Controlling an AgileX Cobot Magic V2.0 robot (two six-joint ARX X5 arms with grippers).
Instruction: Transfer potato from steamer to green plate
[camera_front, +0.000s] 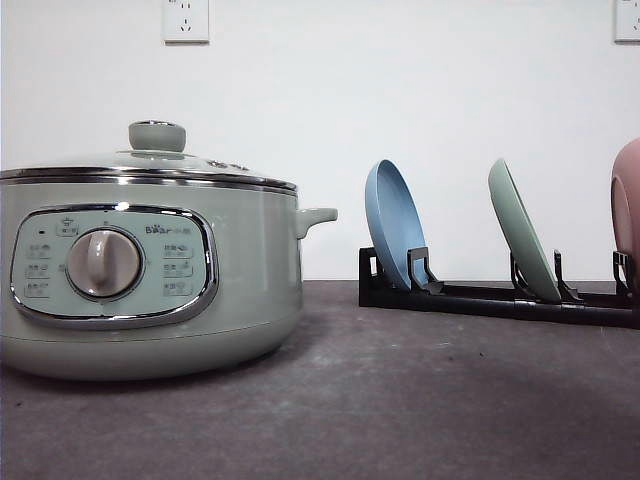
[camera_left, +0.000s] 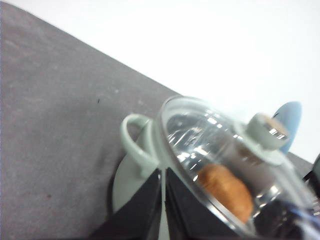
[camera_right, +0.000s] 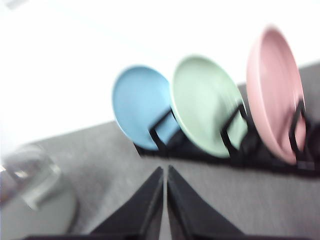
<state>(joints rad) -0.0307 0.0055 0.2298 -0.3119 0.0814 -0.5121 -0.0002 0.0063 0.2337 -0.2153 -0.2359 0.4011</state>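
The sage-green steamer (camera_front: 150, 270) stands at the left of the table with its glass lid (camera_left: 220, 150) and green knob (camera_front: 157, 135) on. Through the lid I see the orange-brown potato (camera_left: 226, 190) inside. My left gripper (camera_left: 163, 200) is shut, hovering beside the steamer's side handle (camera_left: 135, 145). The green plate (camera_front: 522, 243) stands on edge in a black rack (camera_front: 480, 297) at the right. My right gripper (camera_right: 165, 195) is shut and empty, above the table in front of the green plate (camera_right: 207, 105).
A blue plate (camera_front: 393, 224) stands left of the green one in the rack and a pink dish (camera_front: 627, 215) right of it. Dark grey tabletop (camera_front: 400, 400) stretches between steamer and rack. A white wall is behind.
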